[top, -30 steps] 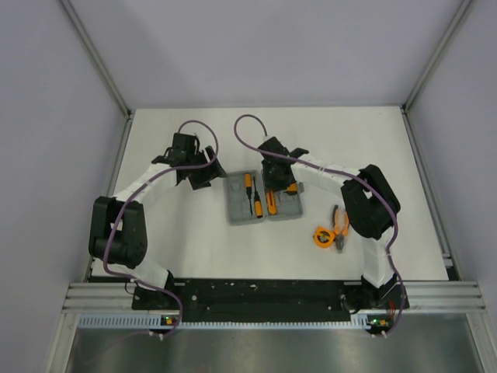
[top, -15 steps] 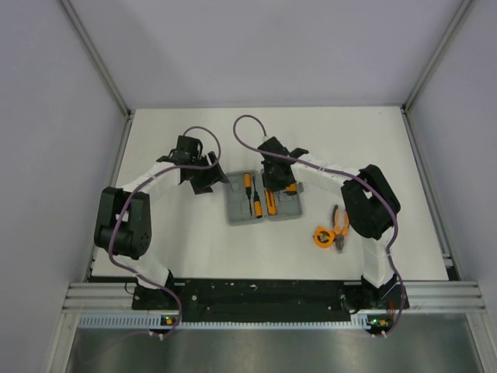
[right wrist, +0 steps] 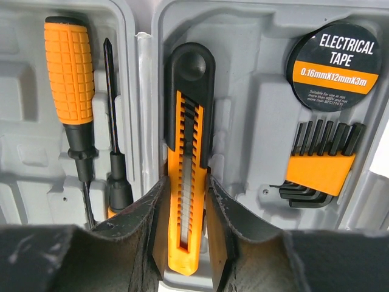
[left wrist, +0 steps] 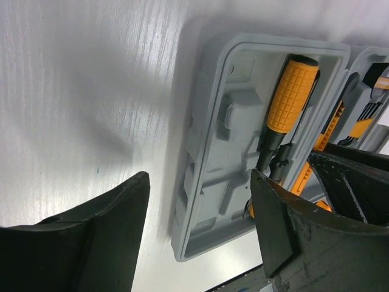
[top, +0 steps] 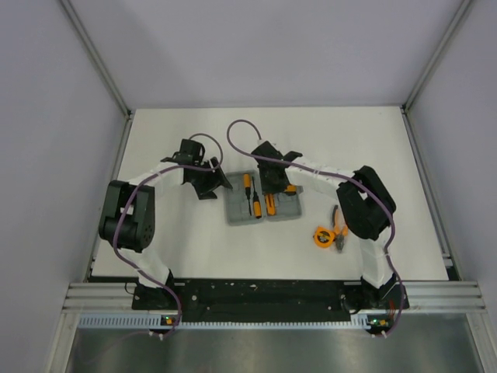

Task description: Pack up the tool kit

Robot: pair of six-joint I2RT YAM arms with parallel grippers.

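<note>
The grey case lies open mid-table, and an orange-handled screwdriver rests in its left half. My left gripper hangs open over the case's left edge, holding nothing. Its fingers straddle that rim. My right gripper is over the right half. Its jaws press both sides of the orange utility knife, which lies in its slot. Beside the knife are the screwdriver, a thin black driver, electrical tape and hex keys. The pliers and round tape measure lie on the table to the right of the case.
The white table is walled on three sides, with metal posts at the back corners. Both arm bases sit on the black rail at the near edge. The right arm's elbow hangs close above the pliers.
The left arm has shifted slightly, lowering its gripper at the case's left edge. The right gripper stayed over the case and shifted slightly left.
</note>
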